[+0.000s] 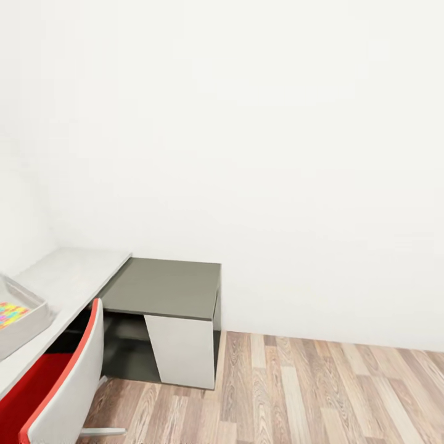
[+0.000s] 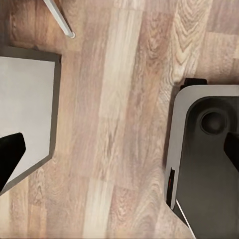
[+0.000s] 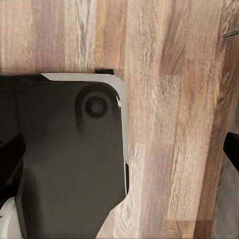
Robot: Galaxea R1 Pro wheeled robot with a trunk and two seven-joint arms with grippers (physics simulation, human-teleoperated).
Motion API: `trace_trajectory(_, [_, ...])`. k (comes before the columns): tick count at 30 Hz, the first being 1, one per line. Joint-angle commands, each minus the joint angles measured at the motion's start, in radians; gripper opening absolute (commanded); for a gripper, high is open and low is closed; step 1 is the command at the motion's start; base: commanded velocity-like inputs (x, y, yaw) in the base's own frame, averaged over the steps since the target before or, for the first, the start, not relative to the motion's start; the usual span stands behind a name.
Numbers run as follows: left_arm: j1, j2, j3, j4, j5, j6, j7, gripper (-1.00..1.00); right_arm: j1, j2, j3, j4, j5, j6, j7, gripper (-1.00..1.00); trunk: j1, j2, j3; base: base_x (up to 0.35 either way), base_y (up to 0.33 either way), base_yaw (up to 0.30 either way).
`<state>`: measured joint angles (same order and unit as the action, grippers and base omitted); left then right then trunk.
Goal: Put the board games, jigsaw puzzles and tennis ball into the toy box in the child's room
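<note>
You had one jigsaw puzzle (image 1: 11, 313) in the toy box (image 1: 31, 320) on the surface (image 1: 74, 271), lower left; both claws hung spread and empty over the floor (image 1: 320, 394).

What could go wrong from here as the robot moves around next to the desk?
The red and white chair sits close by the pale speckled table, so the base could clip it. The light grey toy box holding a colourful jigsaw puzzle lies at the view's edge, easy to lose sight of.
</note>
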<state>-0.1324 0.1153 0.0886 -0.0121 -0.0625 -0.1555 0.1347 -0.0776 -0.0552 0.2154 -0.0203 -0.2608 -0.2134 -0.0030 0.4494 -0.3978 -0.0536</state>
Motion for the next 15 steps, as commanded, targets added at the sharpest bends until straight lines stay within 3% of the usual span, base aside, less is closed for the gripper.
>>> trace_trajectory(1, [-0.001, 0.0, 0.008, 0.001, -0.007, -0.004, 0.002, 1.0, -0.001, 0.0, 0.009, 0.0, -0.009, -0.003, -0.001, 1.0, 0.001, -0.002, -0.002, 0.0, 0.0, 0.096])
trace_trajectory(15, [-0.001, -0.012, 0.005, 0.0, -0.017, -0.003, -0.001, 1.0, 0.0, -0.001, 0.007, 0.002, -0.013, 0.011, -0.003, 1.0, 0.001, -0.002, -0.003, 0.0, 0.0, 0.015])
